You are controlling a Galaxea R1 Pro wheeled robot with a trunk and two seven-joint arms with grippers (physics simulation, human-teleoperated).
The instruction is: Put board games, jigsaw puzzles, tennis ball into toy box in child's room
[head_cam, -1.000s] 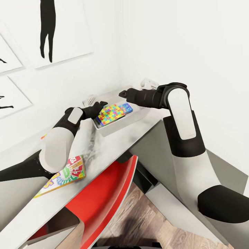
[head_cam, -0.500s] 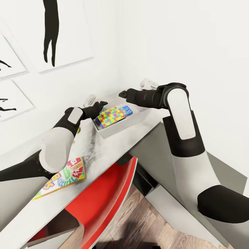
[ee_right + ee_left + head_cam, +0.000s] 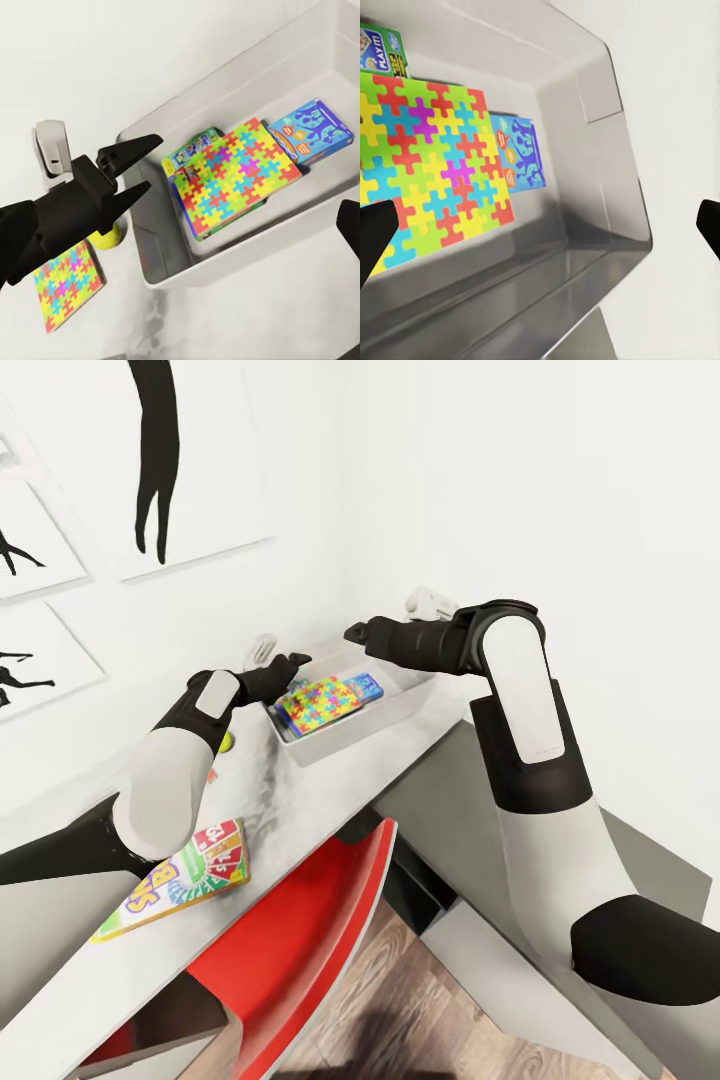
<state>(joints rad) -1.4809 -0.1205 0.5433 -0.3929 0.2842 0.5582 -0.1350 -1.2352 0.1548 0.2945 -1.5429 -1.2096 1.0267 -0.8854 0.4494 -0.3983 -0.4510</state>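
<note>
Mid-task, between placements. Toy box (image 3: 340,732) at far end of counter (image 3: 300,800), near the wall corner. Already inside: larger jigsaw puzzle (image 3: 234,178) lying flat on top, blue board game (image 3: 309,135) poking out from under one end, green-bordered board game (image 3: 191,156) showing at the other end.

Left gripper (image 3: 290,663) over the box rim, jaws spread, nothing between them; same in the left wrist view, both tips wide apart over the puzzle. Right gripper (image 3: 353,631) over the box's far side, empty as far as visible; a dark tip at each side edge of the right wrist frame, so jaws wide open.

Still outside the box:
- SKIP-BO board game (image 3: 180,875) flat at the near counter edge, beside the left elbow. Long axis roughly along the counter's length.
- Smaller jigsaw puzzle (image 3: 66,281) flat on the counter, just beside the box's short wall.
- Tennis ball (image 3: 109,237) on the counter, a clear gap away from that same wall, under the left gripper.

Likely next: ball or small puzzle, both close to the left gripper. Ball needs a top-down pinch; may roll. Thin puzzle needs an edge pick or a slide to the counter edge. Larger puzzle's long axis runs along the box length.
</note>
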